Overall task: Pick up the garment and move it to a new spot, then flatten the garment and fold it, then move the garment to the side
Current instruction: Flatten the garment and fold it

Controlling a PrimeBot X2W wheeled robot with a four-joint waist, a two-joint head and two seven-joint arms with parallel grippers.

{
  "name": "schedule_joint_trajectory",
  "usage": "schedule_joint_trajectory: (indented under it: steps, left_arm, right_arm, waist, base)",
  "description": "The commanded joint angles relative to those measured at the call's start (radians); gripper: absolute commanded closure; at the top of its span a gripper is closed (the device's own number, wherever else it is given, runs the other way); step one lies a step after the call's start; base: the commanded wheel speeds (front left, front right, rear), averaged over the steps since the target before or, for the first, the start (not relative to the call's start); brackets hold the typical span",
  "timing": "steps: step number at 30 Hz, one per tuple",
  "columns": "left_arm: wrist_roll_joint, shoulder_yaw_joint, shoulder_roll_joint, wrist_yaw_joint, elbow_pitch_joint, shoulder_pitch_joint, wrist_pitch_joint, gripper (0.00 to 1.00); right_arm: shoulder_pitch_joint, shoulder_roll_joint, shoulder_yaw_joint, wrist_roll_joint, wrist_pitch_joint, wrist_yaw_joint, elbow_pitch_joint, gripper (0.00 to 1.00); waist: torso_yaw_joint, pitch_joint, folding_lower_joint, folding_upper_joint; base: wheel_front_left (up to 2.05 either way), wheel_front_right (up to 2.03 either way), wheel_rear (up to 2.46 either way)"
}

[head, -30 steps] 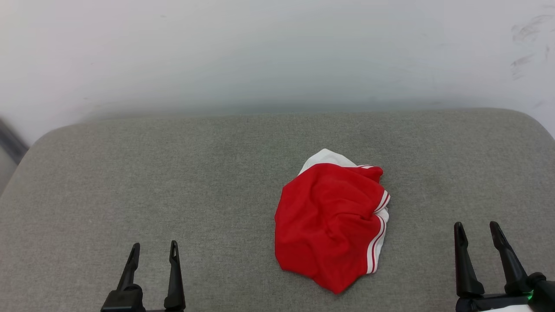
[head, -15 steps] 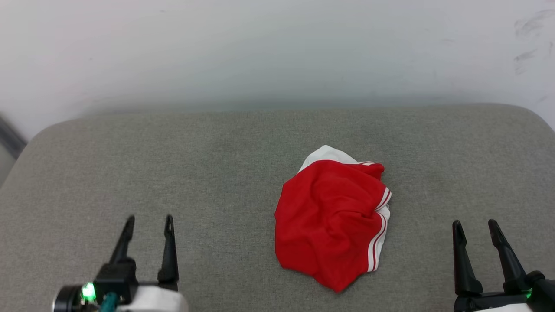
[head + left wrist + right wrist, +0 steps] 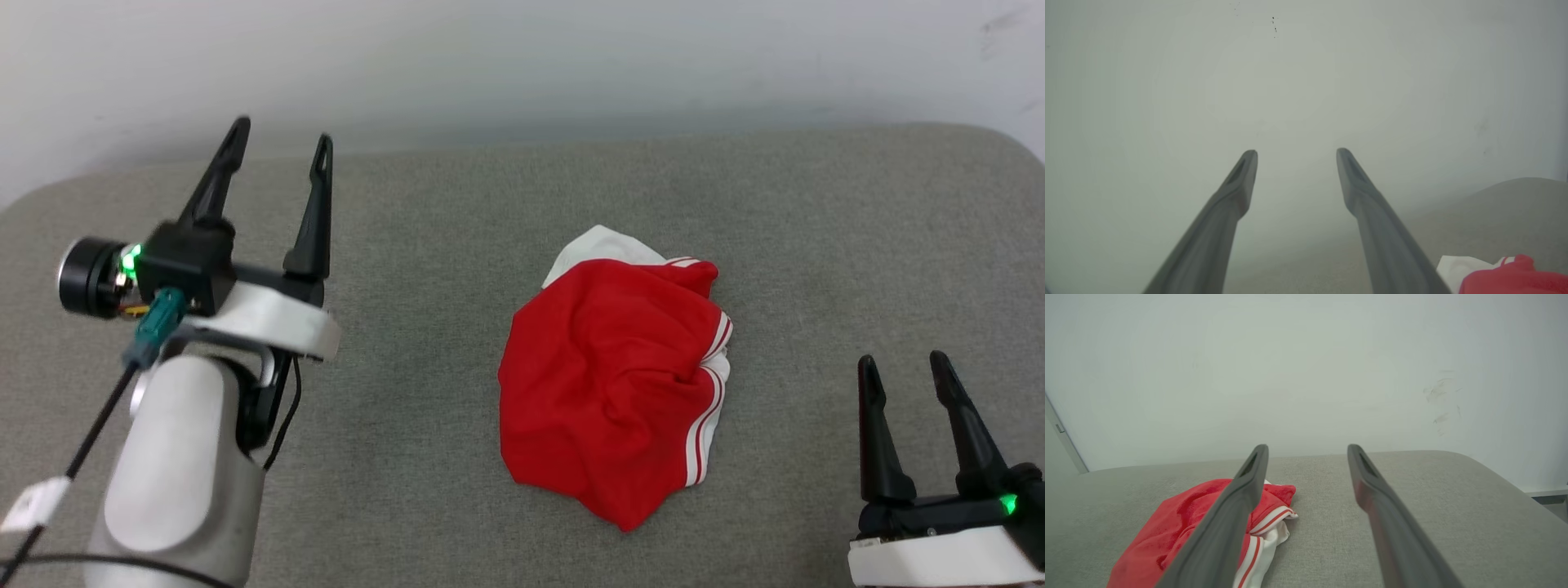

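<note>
The shirt [image 3: 608, 384] lies crumpled between the left gripper [image 3: 282, 131] and right gripper [image 3: 901, 358], touching neither; both spread wide, empty, the left seemingly higher.

A crumpled red garment [image 3: 604, 384] lies on the grey fabric-covered bench [image 3: 424, 245], right of centre.

The garment [image 3: 604, 384] lies crumpled in front of me on the grey cushion [image 3: 408, 457], plain red up, white sleeve at its far edge, striped trim along its right.
</note>
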Motion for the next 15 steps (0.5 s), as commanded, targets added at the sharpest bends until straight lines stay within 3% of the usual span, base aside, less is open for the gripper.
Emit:
schedule_joint_trajectory:
  steps: [1,6,15]
  left_arm:
    - [-0.016,-0.019,0.010,-0.007,0.036,-0.054,0.016,0.00]
    - [-0.095,-0.115,0.046,-0.013,0.115,-0.278,0.104,0.00]
    - [-0.320,-0.432,0.150,-0.014,0.241,-0.628,0.331,0.00]
  right_arm:
    - [-0.022,0.001,-0.001,-0.003,-0.002,0.000,-0.008,0.00]
    - [-0.065,0.001,-0.003,0.000,-0.002,0.000,-0.029,0.00]
    - [-0.138,0.001,0.003,0.025,-0.002,0.000,-0.057,0.00]
  waist:
    - [-0.019,0.046,0.0000,0.0000]
    - [-0.038,0.126,0.0000,0.0000]
    - [-0.083,0.253,0.0000,0.0000]
  base:
    - [0.00,0.00,0.00]
    - [0.00,0.00,0.00]
    - [0.00,0.00,0.00]
